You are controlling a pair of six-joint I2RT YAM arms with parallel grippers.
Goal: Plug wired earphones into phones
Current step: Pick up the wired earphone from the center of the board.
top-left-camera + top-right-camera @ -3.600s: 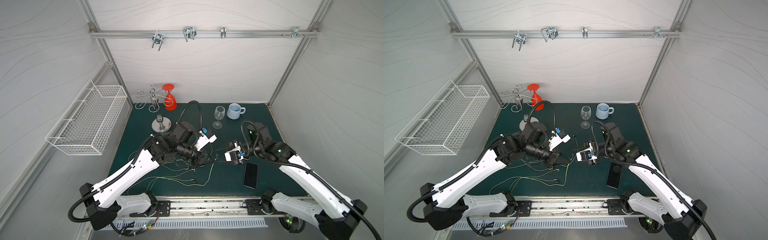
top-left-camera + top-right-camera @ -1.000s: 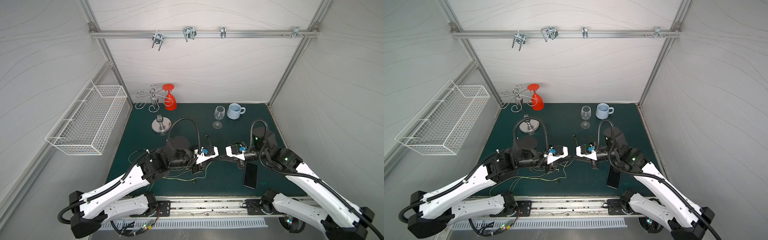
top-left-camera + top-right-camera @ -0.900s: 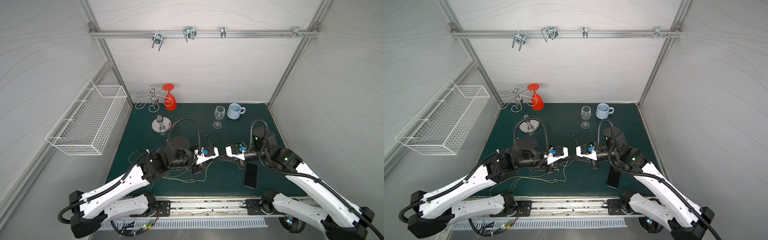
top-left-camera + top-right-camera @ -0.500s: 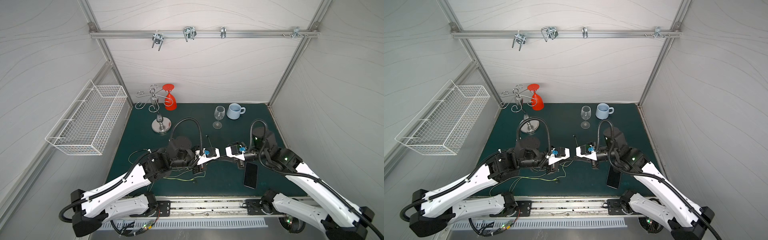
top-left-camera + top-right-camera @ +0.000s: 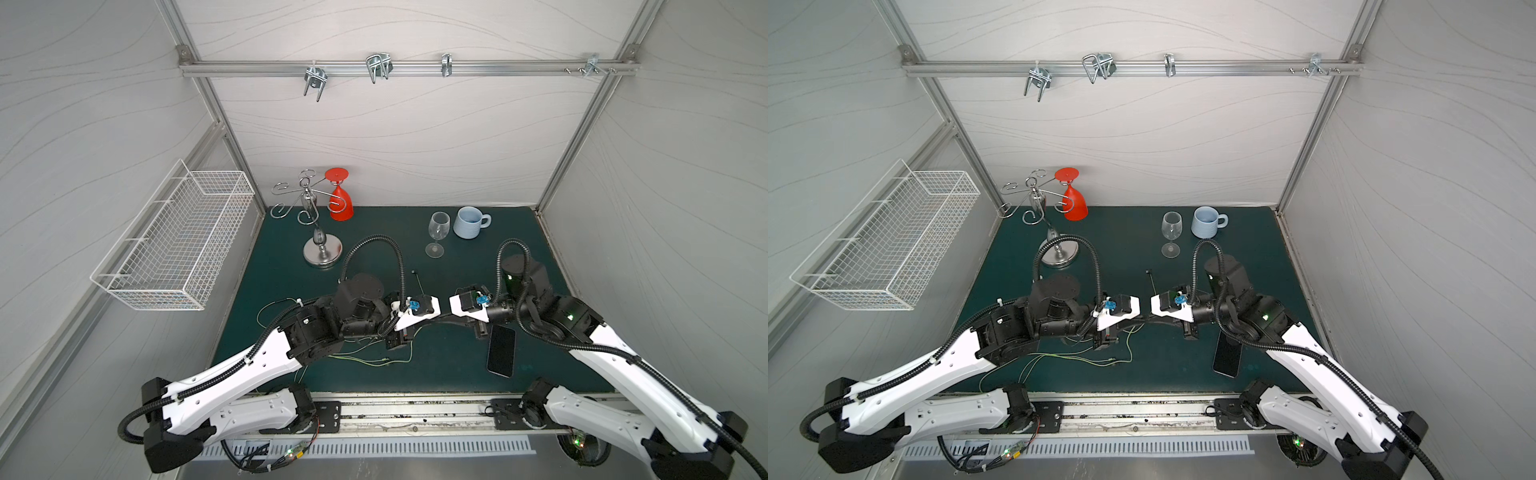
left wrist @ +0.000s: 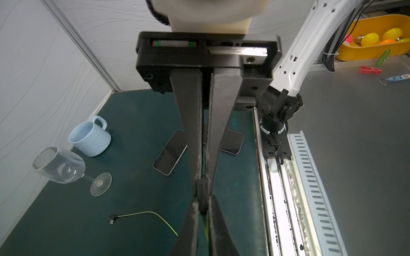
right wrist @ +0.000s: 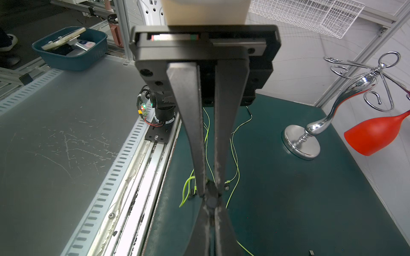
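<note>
Left gripper (image 6: pixel 203 192) and right gripper (image 7: pixel 210 194) are both clamping one earphone plug (image 6: pixel 203 200), jaws shut; I'm judging the phone (image 5: pixel 501 350) as lying just beside the right gripper.

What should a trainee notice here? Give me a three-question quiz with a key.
1. True or false: the blue mug lies on its side.
2. The left gripper and the right gripper are both shut on: A) a wine glass, B) the earphone plug, C) a phone.
3. How many phones does the left wrist view show on the green mat?
Key: 1 false, it stands upright. 2 B. 3 two, one partly hidden behind the gripper.
</note>
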